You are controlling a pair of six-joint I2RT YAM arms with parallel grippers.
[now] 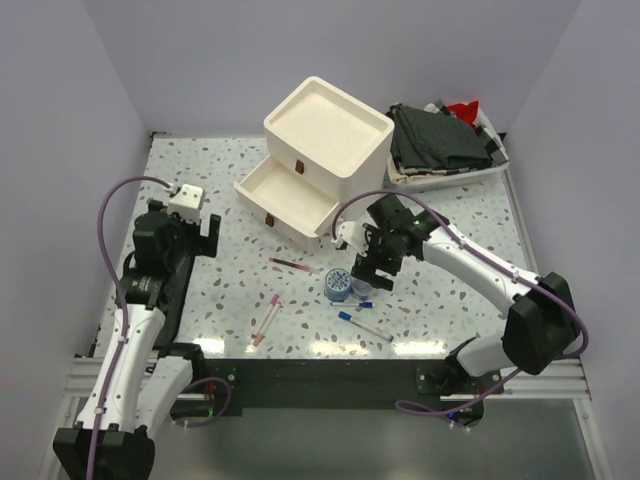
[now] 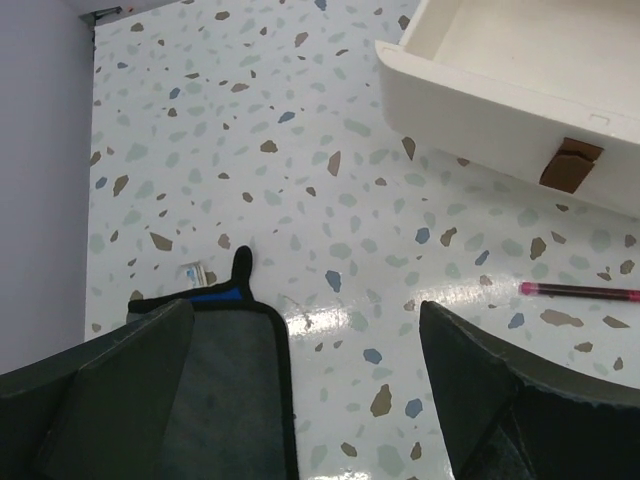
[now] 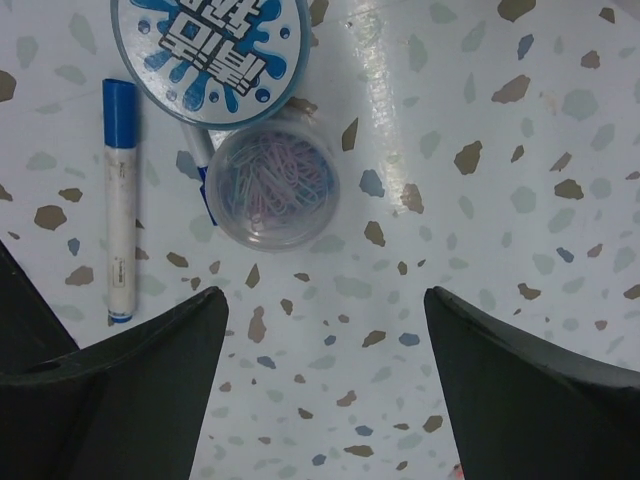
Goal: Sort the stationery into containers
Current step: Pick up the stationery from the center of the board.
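Observation:
The cream-white cabinet [image 1: 330,130] stands at the back, with its lower drawer [image 1: 285,195] pulled open and empty. My right gripper [image 1: 370,272] is open and hovers just right of two round containers [image 1: 338,285]. In the right wrist view my gripper [image 3: 326,292] is open above bare table, with a clear tub of paper clips [image 3: 270,190], a blue printed lid [image 3: 210,45] and a white pen with a blue cap [image 3: 120,210] just beyond the fingertips. My left gripper [image 2: 307,305] is open and empty, left of the drawer [image 2: 520,90]. A maroon pen [image 2: 580,291] lies near it.
A maroon pen [image 1: 293,265], a pink pen [image 1: 268,312] and blue-capped white pens [image 1: 365,325] lie on the speckled table. A white tray of dark cloths [image 1: 445,145] sits at the back right. A dark flat pad [image 2: 210,390] lies under my left finger.

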